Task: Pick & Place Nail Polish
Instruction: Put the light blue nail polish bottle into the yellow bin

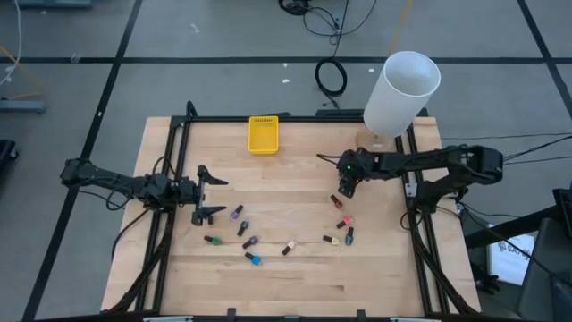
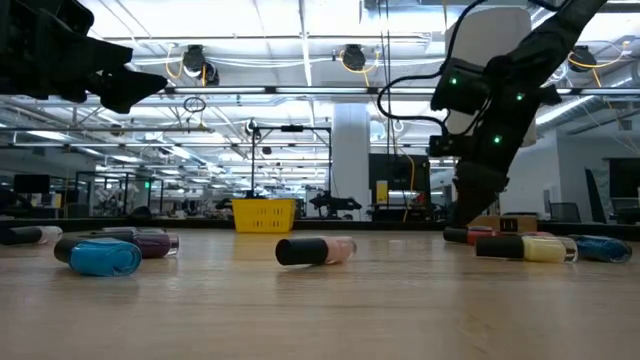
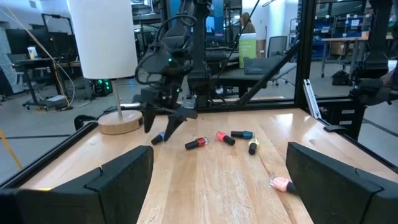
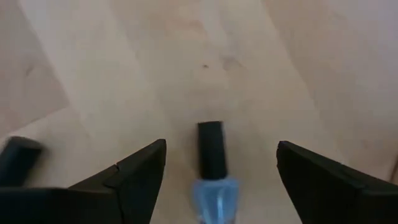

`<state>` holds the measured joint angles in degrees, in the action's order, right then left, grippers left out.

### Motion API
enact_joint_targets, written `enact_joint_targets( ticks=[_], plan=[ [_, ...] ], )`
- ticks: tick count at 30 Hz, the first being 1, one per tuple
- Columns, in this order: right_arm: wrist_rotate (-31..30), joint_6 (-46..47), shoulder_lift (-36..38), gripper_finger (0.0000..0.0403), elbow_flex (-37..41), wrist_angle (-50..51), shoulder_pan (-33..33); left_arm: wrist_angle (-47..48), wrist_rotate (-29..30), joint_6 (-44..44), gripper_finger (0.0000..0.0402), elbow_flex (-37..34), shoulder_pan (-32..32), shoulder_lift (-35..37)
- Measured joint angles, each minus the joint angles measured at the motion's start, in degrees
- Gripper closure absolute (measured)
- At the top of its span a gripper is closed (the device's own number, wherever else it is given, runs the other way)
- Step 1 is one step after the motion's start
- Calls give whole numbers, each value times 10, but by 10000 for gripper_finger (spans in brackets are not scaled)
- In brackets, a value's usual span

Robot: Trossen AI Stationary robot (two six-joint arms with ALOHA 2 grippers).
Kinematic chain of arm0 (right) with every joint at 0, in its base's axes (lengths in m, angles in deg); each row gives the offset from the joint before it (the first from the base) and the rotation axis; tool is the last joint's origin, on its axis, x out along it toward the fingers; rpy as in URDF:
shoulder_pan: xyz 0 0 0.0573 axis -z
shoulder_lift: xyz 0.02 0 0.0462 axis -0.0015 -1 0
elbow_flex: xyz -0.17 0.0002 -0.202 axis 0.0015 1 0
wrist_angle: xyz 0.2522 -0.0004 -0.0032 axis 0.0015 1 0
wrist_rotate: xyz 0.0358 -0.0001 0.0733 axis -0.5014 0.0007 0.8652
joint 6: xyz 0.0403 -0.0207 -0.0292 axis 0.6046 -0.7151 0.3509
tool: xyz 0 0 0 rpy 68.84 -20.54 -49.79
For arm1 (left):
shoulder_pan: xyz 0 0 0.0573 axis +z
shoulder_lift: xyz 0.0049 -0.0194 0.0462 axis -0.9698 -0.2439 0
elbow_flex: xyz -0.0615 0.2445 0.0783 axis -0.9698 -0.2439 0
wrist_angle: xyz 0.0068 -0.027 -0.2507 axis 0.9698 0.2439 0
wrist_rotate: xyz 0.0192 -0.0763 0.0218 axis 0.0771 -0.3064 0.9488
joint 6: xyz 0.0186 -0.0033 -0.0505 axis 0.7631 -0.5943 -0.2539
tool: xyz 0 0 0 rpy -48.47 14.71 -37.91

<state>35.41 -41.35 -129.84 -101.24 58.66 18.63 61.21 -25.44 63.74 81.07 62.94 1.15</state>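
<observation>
Your right pincer [image 1: 345, 190] is down low over the desk [image 1: 295, 259], around 2 o'clock from the desk's middle, and its fingers stand wide with nothing gripped. In the right wrist view a blue bottle [image 4: 214, 180] lies flat on the wood right between the two fingers [image 4: 134, 171], dark cap pointing away from the camera, not touched by either one. Another dark cap [image 4: 17, 155] peeks in at the edge of that view.

Your left pincer [image 1: 207, 194] waits out at 9 o'clock, also wide open and holding nothing; from the low view it hangs well above the wood.

The rest of the polish is scattered lying down across the near half of the desk. There's a cluster just off the left pincer: a purple bottle [image 1: 236, 214], a green one [image 1: 212, 240] and a bright blue one [image 1: 253, 258] towards 7 o'clock. Another bunch sits under the right pincer around 4 o'clock: a red one [image 1: 337, 201], a pink one [image 1: 345, 221], a beige one [image 1: 332, 240] and a teal one [image 1: 350, 236]. A pale pink one [image 1: 289, 248] lies between the two groups at about 6.

The yellow bin [image 1: 263, 134] sits at 12 o'clock near the far edge, well apart from every bottle. A white cylinder [image 1: 400, 92] stands at the far right corner.
</observation>
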Motion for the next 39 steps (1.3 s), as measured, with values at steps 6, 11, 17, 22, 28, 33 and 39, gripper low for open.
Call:
enact_joint_targets(
  ticks=[6,11,17,22,28,33,39],
  plan=[
    [31,-14,-12,160,0,-9,26,0,0,0,45,0,0,0],
    [57,-15,-37,197,-1,-10,31,0,0,0,45,0,0,0],
    [59,-30,-56,238,-2,-19,31,0,0,0,46,0,0,0],
    [62,-31,-55,290,-2,-31,30,0,0,0,45,0,0,0],
    [62,-32,-55,355,-1,-31,30,0,0,0,46,0,0,0],
    [61,-33,-53,355,0,-41,29,0,0,0,46,0,0,0],
    [53,-41,-5,355,2,-83,21,0,0,0,46,0,0,0]
  ],
)
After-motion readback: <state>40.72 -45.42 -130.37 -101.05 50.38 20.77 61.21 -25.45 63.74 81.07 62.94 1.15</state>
